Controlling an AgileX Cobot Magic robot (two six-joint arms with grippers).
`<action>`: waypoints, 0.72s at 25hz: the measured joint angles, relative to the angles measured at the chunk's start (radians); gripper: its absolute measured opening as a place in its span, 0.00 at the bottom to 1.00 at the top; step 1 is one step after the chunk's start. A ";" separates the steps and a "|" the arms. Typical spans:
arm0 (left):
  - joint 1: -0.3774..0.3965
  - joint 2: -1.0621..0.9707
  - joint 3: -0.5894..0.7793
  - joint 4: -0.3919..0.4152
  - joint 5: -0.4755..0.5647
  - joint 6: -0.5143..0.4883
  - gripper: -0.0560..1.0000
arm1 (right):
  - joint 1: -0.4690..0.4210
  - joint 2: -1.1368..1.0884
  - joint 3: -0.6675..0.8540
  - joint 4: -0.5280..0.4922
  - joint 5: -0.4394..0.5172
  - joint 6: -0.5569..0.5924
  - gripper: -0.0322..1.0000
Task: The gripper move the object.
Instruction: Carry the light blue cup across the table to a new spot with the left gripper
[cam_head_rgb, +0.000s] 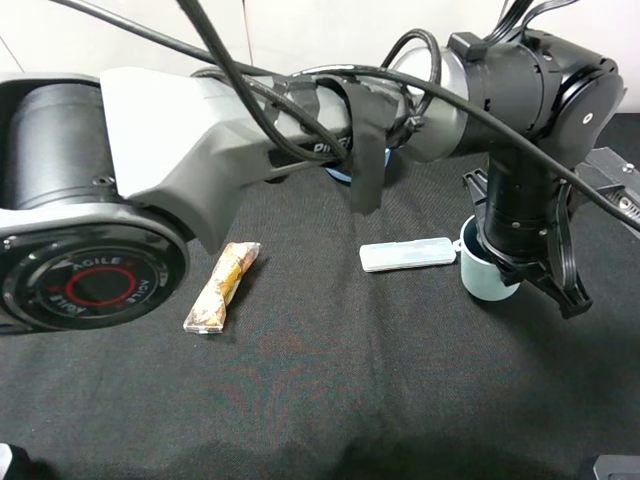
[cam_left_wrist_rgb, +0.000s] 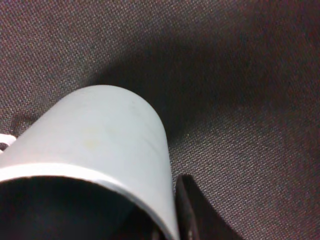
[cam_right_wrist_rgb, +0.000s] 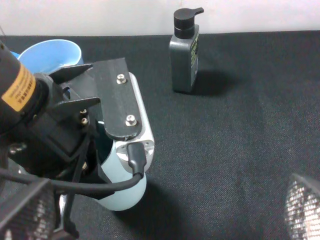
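Black cloth (cam_head_rgb: 300, 390) surrounds the cup (cam_head_rgb: 482, 283), mostly hidden by the left arm (cam_head_rgb: 520, 190).

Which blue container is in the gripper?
The pale teal cup: the left gripper is closed on its rim, while the wider blue bowl sits apart, untouched.

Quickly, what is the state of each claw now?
Left claw: closed, gripping the cup by its wall.
Right claw: open, holding nothing.

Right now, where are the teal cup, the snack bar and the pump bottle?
teal cup (cam_head_rgb: 488, 284), exterior high view, lower side wall.
snack bar (cam_head_rgb: 222, 287), exterior high view, middle of wrapper.
pump bottle (cam_right_wrist_rgb: 184, 55), right wrist view, front of body.
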 joint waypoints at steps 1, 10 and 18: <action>0.000 0.000 0.000 0.000 0.000 0.001 0.07 | 0.000 0.000 0.000 0.000 0.000 0.000 0.70; 0.000 0.000 0.000 0.001 -0.001 0.002 0.10 | 0.000 0.000 0.000 0.000 0.000 0.000 0.70; 0.000 0.000 0.000 0.001 -0.002 0.002 0.39 | 0.000 0.000 0.000 0.000 0.000 0.000 0.70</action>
